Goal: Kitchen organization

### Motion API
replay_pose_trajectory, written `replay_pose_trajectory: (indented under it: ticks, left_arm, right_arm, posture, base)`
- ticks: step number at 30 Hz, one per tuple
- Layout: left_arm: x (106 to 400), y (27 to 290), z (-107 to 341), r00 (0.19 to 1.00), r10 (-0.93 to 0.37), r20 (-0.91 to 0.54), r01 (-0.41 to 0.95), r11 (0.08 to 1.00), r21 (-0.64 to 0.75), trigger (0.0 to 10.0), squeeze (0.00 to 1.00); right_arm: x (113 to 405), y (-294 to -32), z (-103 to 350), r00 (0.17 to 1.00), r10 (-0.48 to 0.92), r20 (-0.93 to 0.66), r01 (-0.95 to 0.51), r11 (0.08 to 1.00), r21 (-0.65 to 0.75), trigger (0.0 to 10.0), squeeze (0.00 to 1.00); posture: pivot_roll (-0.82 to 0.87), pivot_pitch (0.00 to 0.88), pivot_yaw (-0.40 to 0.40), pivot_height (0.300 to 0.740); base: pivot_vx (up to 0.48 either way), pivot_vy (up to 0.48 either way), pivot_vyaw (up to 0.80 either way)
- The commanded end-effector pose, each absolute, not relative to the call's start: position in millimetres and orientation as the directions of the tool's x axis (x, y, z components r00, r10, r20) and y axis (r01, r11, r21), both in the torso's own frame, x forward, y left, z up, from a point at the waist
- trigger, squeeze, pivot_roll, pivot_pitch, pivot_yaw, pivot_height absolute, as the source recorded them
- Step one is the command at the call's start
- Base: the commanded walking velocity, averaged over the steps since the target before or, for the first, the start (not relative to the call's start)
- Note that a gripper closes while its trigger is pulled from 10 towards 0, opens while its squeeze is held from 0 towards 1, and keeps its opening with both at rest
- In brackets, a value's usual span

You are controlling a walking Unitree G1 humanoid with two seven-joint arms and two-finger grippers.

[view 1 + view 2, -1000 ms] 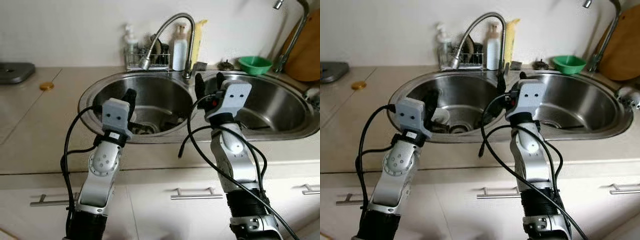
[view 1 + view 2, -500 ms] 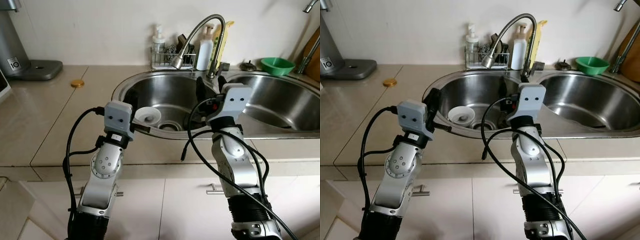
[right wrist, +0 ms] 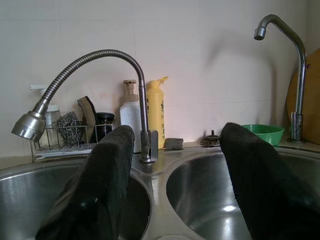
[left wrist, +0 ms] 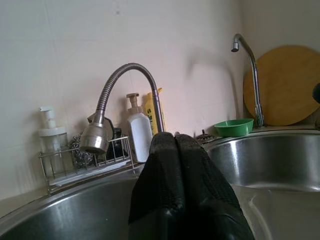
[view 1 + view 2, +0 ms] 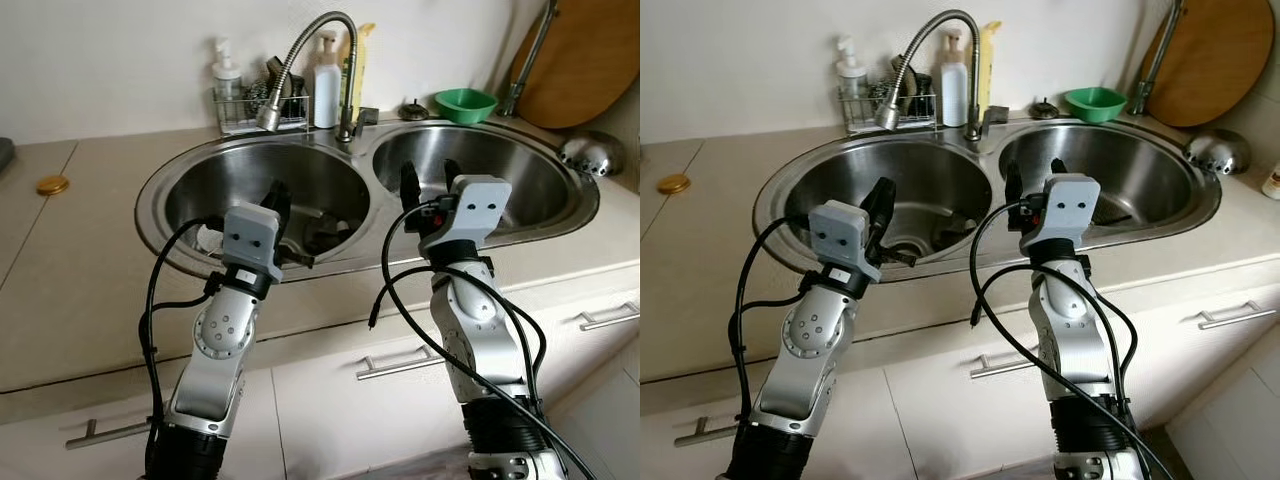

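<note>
A steel double sink [image 5: 150, 200] is set in the beige counter ahead of me. Its left basin holds a white dish [image 5: 207, 237] and some dark items [image 5: 325, 230], partly hidden by my left arm. My left gripper [image 5: 280, 190] is raised over the front rim of that basin. Its fingers [image 4: 175, 150] are shut, with nothing between them. My right gripper [image 5: 428, 175] is held up in front of the right basin, open and empty. In the right wrist view its two fingers [image 3: 112, 150] stand wide apart, framing the faucet [image 3: 100, 55].
Behind the sink stand a wire rack [image 5: 250, 110] with bottles and scrubbers, and a green bowl [image 5: 465, 103]. A round wooden board [image 5: 585, 55] leans on the wall at the right, with a metal strainer [image 5: 590, 152] below it. A gold lid [image 5: 52, 185] lies on the left counter.
The whole picture has shifted, so the camera has turned: the sink sits further left and more of the wooden board has come into view. Both arms hold the same raised pose.
</note>
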State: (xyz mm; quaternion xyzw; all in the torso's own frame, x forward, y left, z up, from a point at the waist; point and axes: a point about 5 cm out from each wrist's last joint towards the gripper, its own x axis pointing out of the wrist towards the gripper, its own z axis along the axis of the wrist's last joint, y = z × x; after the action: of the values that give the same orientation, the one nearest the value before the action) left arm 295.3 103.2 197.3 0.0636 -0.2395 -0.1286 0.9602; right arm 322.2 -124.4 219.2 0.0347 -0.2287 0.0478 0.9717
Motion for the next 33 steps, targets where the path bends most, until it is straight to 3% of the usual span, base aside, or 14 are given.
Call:
replay_pose_trajectory:
  ticks: [1, 33]
  left_arm:
    - [295.5, 103.0, 198.3, 0.847, -0.283, 0.450, 0.215, 0.957, 0.196, 10.0, 0.00]
    - [288.3, 104.4, 202.8, 0.821, -0.278, 0.498, 0.189, 0.956, 0.223, 10.0, 0.00]
  right_arm:
    - [317.6, -123.7, 220.8, 0.885, 0.087, 0.457, -0.113, 0.993, 0.030, 10.0, 0.00]
    - [300.5, -128.5, 219.4, 0.858, 0.065, 0.510, -0.117, 0.991, 0.072, 10.0, 0.00]
  posture:
    - [0.11, 0.000, -0.001, 0.740]
    - [0.11, 0.000, -0.004, 0.740]
  base:
    - [0.000, 0.000, -0.80]
    - [0.000, 0.000, -0.80]
